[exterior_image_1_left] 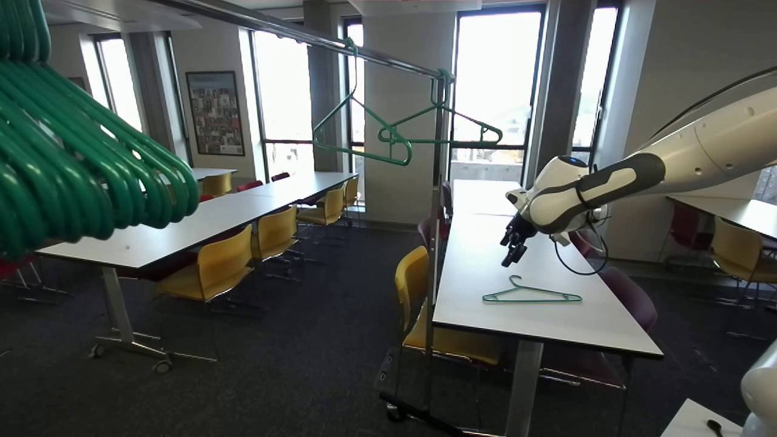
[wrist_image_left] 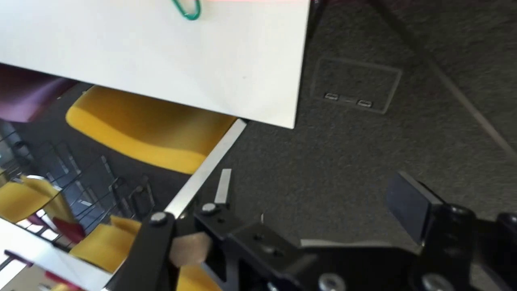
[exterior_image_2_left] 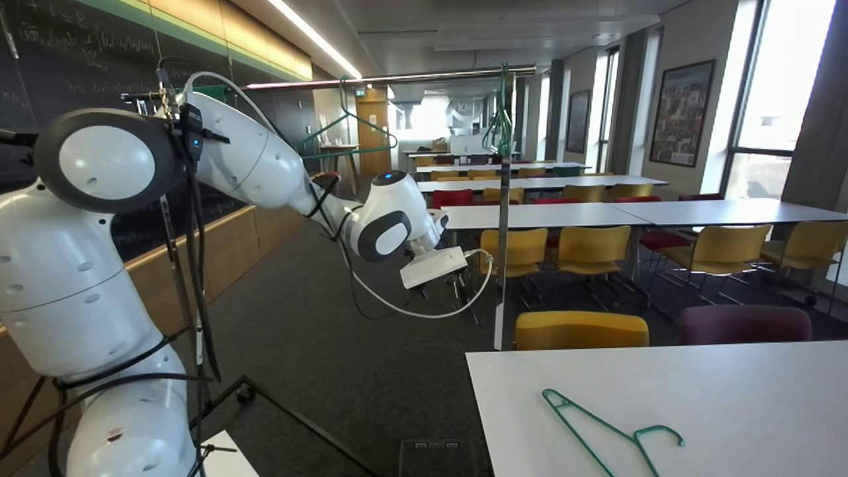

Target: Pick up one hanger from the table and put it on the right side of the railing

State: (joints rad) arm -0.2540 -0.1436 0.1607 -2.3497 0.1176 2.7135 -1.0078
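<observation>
A thin green hanger (exterior_image_1_left: 532, 301) lies on the white table (exterior_image_1_left: 473, 261). In an exterior view this hanger (exterior_image_2_left: 599, 421) shows partly, cut by the lower frame edge; only a green tip (wrist_image_left: 192, 15) enters the wrist view. My gripper (exterior_image_1_left: 506, 252) is raised, its jaws wide apart. In the wrist view dark floor fills the gap of the gripper (wrist_image_left: 315, 198), with the table's corner (wrist_image_left: 274, 101) beyond it. The railing (exterior_image_1_left: 388, 57) carries a hanger (exterior_image_1_left: 361, 152) and more at its end by the upright, hangers (exterior_image_2_left: 503, 132) that overlap.
The rack's upright pole (exterior_image_2_left: 503, 265) stands close to my wrist. A yellow chair (wrist_image_left: 153, 129) and a purple chair (exterior_image_2_left: 745, 324) line the table. Several green hangers (exterior_image_1_left: 121, 176) hang near the camera at left. A cable (exterior_image_2_left: 424, 315) loops below the wrist.
</observation>
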